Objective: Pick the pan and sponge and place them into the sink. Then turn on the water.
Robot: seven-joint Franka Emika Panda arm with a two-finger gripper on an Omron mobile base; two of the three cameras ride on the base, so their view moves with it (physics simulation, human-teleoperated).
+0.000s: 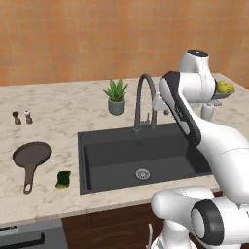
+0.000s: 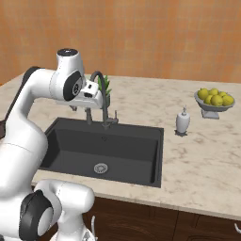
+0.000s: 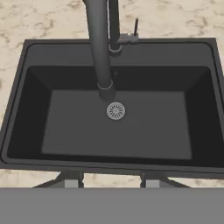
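Observation:
The dark brown pan (image 1: 31,155) lies on the counter left of the sink (image 1: 90,160), its handle pointing toward the front edge. Between pan and sink rests the small yellow-green sponge (image 1: 63,179). The black basin (image 3: 153,127) holds nothing but its round metal drain (image 3: 116,110). No water runs from the arched faucet (image 1: 146,95). My gripper (image 3: 110,178) hovers high over the sink's front part, next to the faucet arch (image 2: 100,77), looking straight down. Its fingertips (image 3: 70,177) stand wide apart with nothing between them, so it is open.
A potted plant (image 1: 116,97) stands behind the faucet. Two small shakers (image 1: 22,117) sit at the far left. Right of the sink are a white soap dispenser (image 2: 182,121) and a bowl of lemons (image 2: 215,101). The faucet spout (image 3: 99,48) rises close to the hand.

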